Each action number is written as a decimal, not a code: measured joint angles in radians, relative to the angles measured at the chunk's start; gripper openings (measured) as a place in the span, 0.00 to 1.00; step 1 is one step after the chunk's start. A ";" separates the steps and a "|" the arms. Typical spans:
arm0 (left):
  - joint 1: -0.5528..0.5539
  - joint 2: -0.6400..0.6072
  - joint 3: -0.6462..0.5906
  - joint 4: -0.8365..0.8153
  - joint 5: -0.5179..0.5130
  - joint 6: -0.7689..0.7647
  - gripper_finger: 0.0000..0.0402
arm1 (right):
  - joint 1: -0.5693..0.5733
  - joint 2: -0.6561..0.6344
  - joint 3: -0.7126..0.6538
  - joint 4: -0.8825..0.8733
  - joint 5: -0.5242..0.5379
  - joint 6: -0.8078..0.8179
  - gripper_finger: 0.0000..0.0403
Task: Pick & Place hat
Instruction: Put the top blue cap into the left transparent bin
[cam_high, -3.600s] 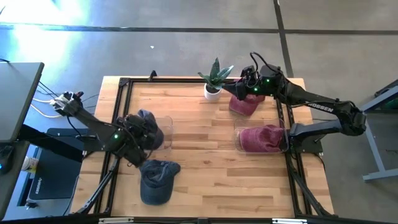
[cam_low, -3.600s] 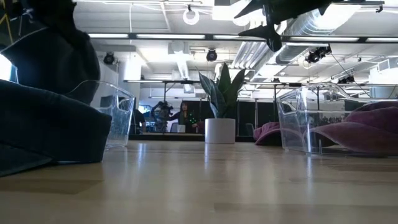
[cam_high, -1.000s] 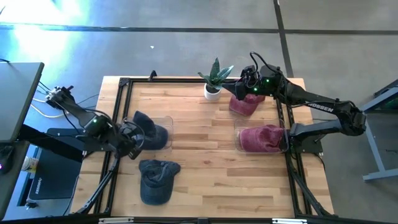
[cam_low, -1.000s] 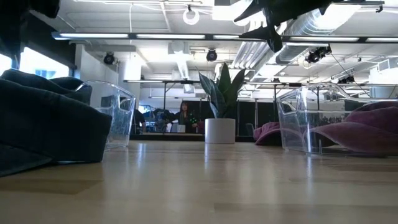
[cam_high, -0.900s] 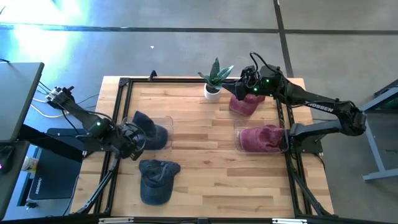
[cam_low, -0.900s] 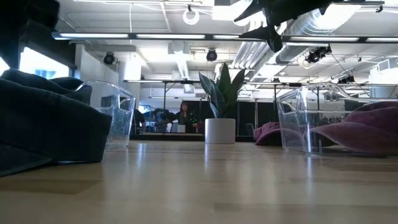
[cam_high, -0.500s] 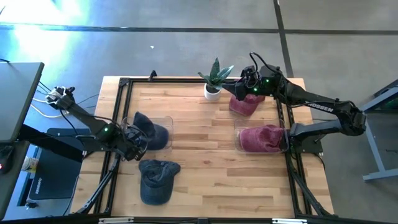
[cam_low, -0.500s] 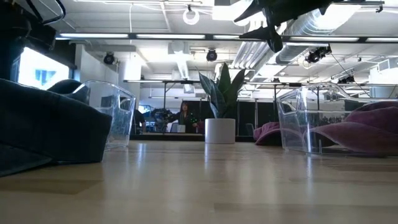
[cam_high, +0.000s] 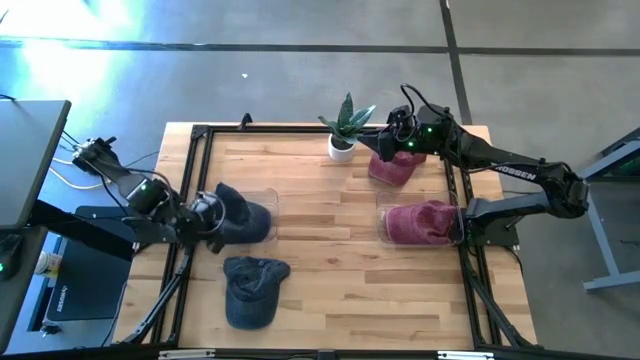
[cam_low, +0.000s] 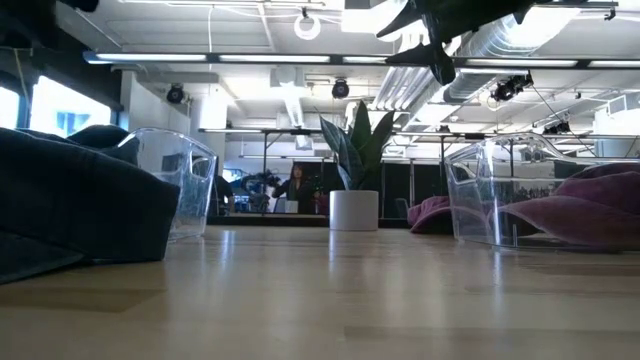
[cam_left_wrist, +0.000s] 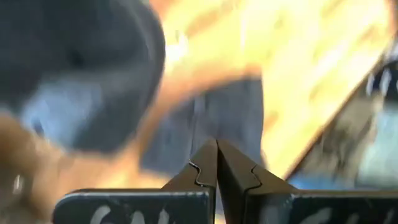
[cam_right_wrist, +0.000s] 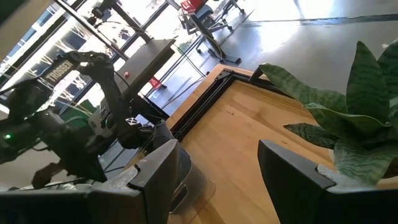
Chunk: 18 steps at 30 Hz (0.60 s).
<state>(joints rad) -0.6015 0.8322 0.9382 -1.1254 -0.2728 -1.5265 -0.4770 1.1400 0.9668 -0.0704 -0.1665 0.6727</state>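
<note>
A dark blue hat (cam_high: 243, 214) lies in a clear bin (cam_high: 264, 196) at the table's left. My left gripper (cam_high: 211, 217) hangs just left of that bin, shut with nothing between its fingers (cam_left_wrist: 216, 147). A second blue hat (cam_high: 250, 290) rests crown up on the wood nearer the front edge. At the far right a maroon hat (cam_high: 393, 167) lies on the table. My right gripper (cam_high: 384, 146) hovers open above it (cam_right_wrist: 217, 152). Another maroon hat (cam_high: 425, 222) fills a clear bin (cam_low: 500, 190) on the right.
A potted plant (cam_high: 345, 127) stands at the far middle, close to my right gripper. A black metal frame (cam_high: 190, 170) runs round the tabletop. Bare wood (cam_high: 330, 250) lies between the two bins. A person (cam_low: 297, 188) shows far off in the room behind.
My left gripper swung a little toward the near edge, further into the low view's top-left corner. The blue hat at the left bin has sunk lower into it; the other hats and my right arm have kept still.
</note>
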 joint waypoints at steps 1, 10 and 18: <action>0.001 0.000 -0.001 0.000 -0.033 -0.006 0.00 | 0.000 0.000 0.000 0.000 0.000 0.000 0.53; 0.101 0.017 -0.170 -0.006 0.040 -0.022 0.00 | 0.000 0.000 0.000 0.000 -0.007 0.000 0.53; 0.146 0.019 -0.338 0.074 0.158 -0.019 0.00 | 0.001 0.000 0.000 0.000 -0.024 0.007 0.53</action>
<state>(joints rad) -0.4553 0.8509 0.6006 -1.0511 -0.1146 -1.5453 -0.4763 1.1400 0.9668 -0.0708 -0.1909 0.6800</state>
